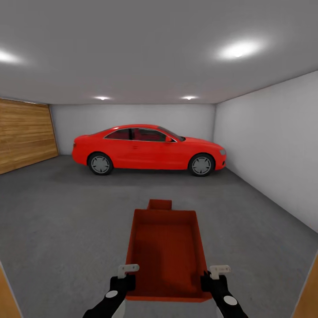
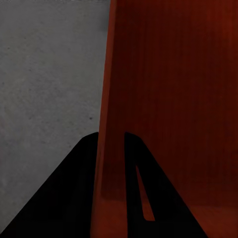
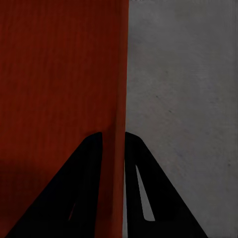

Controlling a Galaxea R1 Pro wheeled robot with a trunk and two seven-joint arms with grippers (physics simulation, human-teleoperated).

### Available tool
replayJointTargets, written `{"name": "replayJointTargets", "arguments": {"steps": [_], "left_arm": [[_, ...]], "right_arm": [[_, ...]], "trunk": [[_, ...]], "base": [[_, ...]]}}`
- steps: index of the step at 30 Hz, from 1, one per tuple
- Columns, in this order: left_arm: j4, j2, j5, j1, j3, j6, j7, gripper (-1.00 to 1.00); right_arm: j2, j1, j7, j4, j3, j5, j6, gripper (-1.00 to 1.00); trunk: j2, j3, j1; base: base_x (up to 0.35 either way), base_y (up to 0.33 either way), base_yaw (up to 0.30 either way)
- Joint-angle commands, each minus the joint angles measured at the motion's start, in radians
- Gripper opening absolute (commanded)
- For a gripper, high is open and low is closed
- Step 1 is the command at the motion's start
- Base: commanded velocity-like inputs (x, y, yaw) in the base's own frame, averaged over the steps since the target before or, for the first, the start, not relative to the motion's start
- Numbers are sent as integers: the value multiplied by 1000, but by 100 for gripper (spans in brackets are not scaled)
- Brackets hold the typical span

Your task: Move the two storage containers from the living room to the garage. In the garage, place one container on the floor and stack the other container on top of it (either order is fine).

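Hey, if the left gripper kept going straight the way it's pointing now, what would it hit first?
Probably the floor. The left gripper has its jaws shut on the held container's side wall and looks down past it at bare concrete, though depth is unclear.

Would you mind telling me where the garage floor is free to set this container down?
The floor is bare between the wooden door and the held container, and again between that container and the right wall. Straight ahead a second container already sits, and the red car blocks the far end.
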Motion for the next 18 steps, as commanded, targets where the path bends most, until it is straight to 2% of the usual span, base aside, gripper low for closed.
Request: {"name": "replayJointTargets", "arguments": {"steps": [1,10,15,18], "left_arm": [[-37,-2,-4,-1,14,-2,-4,-100],[-37,-2,-4,-1,14,-2,-4,-100],[-37,-2,-4,-1,14,-2,-4,-100],[-37,-2,-4,-2,14,-2,-4,-100]], "right_arm": [[0,1,1,11,27,6,-3,-100],[1,1,1,11,27,6,-3,-100],[0,1,1,11,27,6,-3,-100],[0,1,1,11,27,6,-3,-100]], "trunk": [[-1,0,0],[-1,0,0],[-1,0,0],[-1,0,0]], "base": [[5,0,0],[9,0,0],[215,0,0],[62,0,0]]}}
